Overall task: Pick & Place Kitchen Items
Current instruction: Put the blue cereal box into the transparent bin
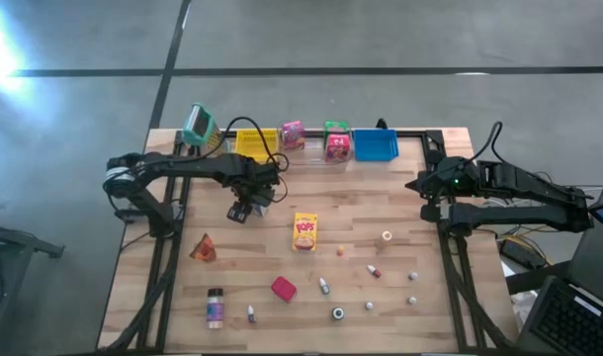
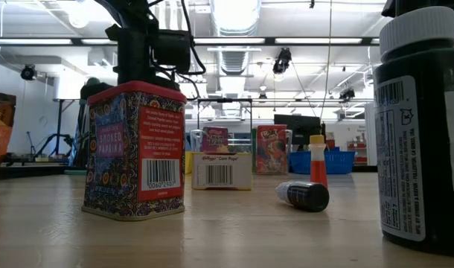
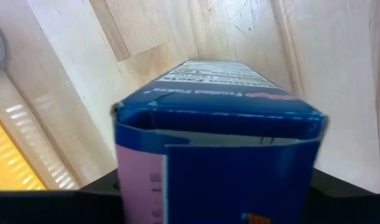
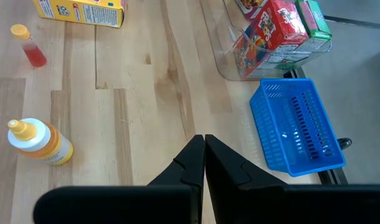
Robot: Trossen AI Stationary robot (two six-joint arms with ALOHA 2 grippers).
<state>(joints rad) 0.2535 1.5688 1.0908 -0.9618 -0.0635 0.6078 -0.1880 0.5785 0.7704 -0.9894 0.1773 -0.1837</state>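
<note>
My left gripper (image 1: 245, 205) points straight down at the table's middle left, shut on a blue box (image 3: 221, 143). The box fills the left wrist view; in the high view the gripper partly hides it. At the right edge my right gripper (image 4: 203, 146) waits, shut on nothing, above bare wood. Loose kitchen items lie toward the near side: a yellow box (image 1: 304, 230), an orange wedge (image 1: 204, 248), a red tin (image 1: 283, 288), a purple-labelled jar (image 1: 215, 308) and several tiny bottles (image 1: 324, 286). My left gripper has the blue box between its two fingers, which come from above and point down. The dark fingers (image 3: 93, 196) stand against the box's two narrow sides (image 3: 124, 186) near its upper, flapped end. The box hides the fingertips and its own lower end.
Along the far edge stand a yellow bin (image 1: 254, 144), a clear bin (image 1: 316, 153) holding a pink box (image 1: 293, 134) and a red box (image 1: 336, 146), and a blue bin (image 1: 375, 145). A green box (image 1: 198, 126) sits at the far left corner.
</note>
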